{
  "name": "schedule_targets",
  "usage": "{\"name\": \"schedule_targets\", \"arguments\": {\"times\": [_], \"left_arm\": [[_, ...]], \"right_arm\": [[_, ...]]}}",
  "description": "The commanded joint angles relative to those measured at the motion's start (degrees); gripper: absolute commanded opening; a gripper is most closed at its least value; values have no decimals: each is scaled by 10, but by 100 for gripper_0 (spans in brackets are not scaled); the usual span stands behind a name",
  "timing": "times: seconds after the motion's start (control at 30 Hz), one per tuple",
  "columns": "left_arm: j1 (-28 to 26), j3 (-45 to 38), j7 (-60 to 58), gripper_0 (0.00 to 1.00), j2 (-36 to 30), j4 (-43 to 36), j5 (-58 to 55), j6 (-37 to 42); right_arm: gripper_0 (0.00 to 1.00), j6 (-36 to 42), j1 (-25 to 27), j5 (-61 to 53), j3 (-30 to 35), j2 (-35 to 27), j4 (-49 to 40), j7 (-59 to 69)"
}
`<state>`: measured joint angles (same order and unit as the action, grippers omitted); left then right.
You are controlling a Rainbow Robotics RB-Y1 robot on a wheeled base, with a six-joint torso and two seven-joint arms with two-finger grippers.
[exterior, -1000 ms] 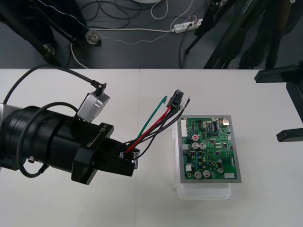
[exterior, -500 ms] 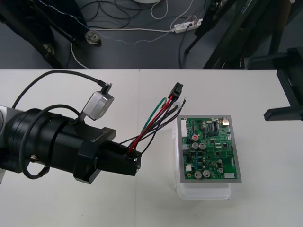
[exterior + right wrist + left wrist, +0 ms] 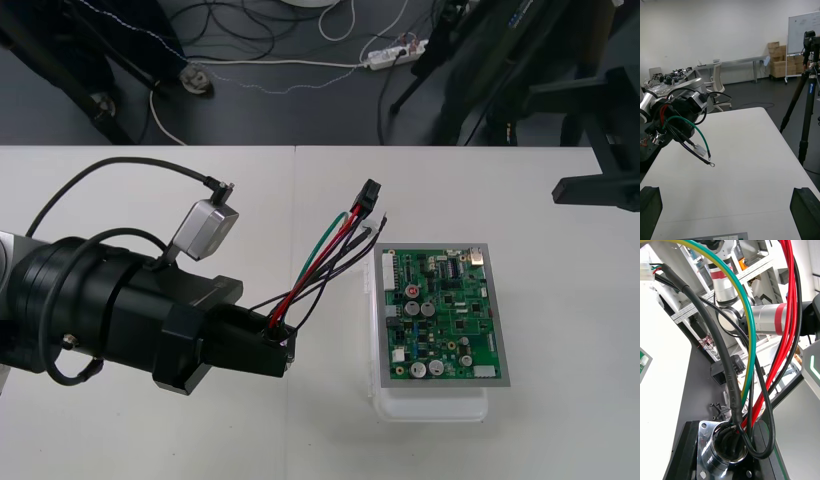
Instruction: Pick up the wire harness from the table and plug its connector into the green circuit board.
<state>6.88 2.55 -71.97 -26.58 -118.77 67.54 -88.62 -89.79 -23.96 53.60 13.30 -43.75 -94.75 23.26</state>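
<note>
Above counter (image 3: 560,400), left of board (image 3: 442,315): left gripper (image 3: 275,345) pinching harness (image 3: 325,260) by socket (image 3: 724,450), plug (image 3: 369,193) aloft on wire ends near board corner. Right gripper (image 3: 730,215) spread, far right. Risk: floppy wires, plug swings, misses header.

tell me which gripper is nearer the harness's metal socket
Left. The left gripper is shut on the socket itself, left of the green board; the right gripper hangs open, off past the board's far right corner.
</note>
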Motion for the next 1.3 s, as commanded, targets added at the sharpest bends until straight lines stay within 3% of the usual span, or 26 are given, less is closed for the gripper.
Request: {"name": "schedule_targets", "arguments": {"times": [0.03, 0.77, 1.3], "left_arm": [[-10, 17, -5, 0, 3, -8, -17, -14], [-25, 28, 9, 0, -1, -8, -27, -13], [-28, 26, 21, 0, 1, -8, -29, -6]], "right_arm": [[100, -2, -32, 26, -7, 31, 0, 2], [100, -2, -91, -25, -148, 103, 4, 1], [100, -2, -117, -28, -176, 182, 4, 6]]}}
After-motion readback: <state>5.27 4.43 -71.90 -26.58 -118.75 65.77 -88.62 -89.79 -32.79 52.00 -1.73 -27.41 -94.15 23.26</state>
